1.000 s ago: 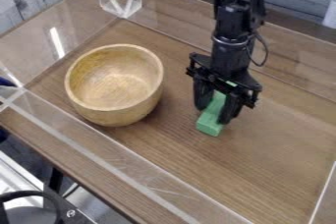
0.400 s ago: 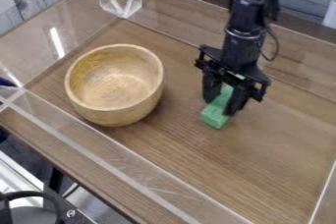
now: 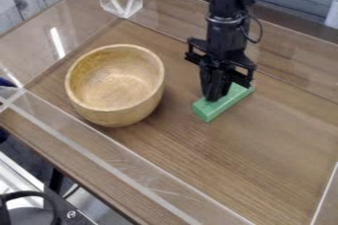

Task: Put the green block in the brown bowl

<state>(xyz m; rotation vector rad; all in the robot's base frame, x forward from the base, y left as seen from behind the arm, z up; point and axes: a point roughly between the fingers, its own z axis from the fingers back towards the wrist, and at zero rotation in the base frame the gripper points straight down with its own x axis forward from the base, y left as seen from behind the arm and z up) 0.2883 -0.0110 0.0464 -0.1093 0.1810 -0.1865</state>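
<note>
Green block [image 3: 220, 102] lies flat on the wooden table [image 3: 264, 160], right of the brown bowl [image 3: 117, 84] and apart from it. The gripper [image 3: 218, 88] stands over the block's near end, fingers drawn together; whether they actually pinch it is unclear from this angle. Grasping is the step in hand; next, a lift clearing the bowl's rim.

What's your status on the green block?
End effector shut, down on the green block. Block lies on the table, not lifted. Brown bowl empty, to the picture's left, apart from it. Nothing between them.
</note>
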